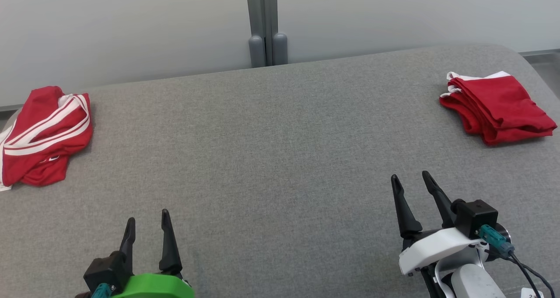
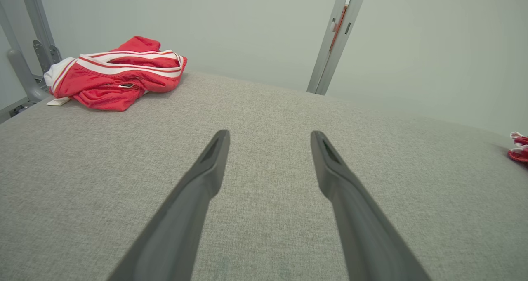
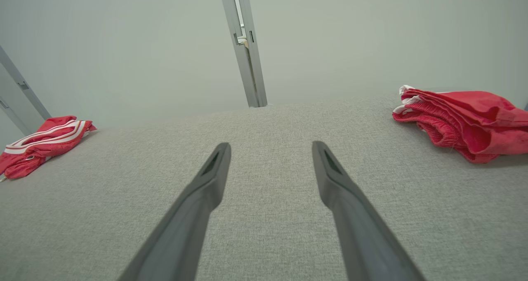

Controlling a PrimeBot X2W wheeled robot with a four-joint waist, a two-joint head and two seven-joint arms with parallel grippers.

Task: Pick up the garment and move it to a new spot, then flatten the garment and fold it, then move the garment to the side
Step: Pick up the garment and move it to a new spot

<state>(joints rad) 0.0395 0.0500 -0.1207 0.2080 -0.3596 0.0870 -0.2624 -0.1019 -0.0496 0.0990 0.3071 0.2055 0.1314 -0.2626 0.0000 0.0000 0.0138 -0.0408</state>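
A crumpled red garment with white stripes [image 1: 43, 134] lies at the far left edge of the grey table [image 1: 271, 158]; the left wrist view has it at upper left [image 2: 117, 76], the right wrist view at far left [image 3: 41, 145]. A second red garment, folded with white trim [image 1: 496, 105], rests at the far right [image 3: 466, 120], its edge peeking in the left wrist view [image 2: 519, 149]. My left gripper [image 1: 147, 219] hovers open and empty at the near left [image 2: 270, 136]. My right gripper [image 1: 410, 178] stands open and empty at the near right [image 3: 270, 147].
A pale wall with a grey vertical post [image 1: 264, 24] runs behind the table. The table's far edge curves down at the right corner [image 1: 525, 57]. Broad bare grey cloth stretches between the two garments.
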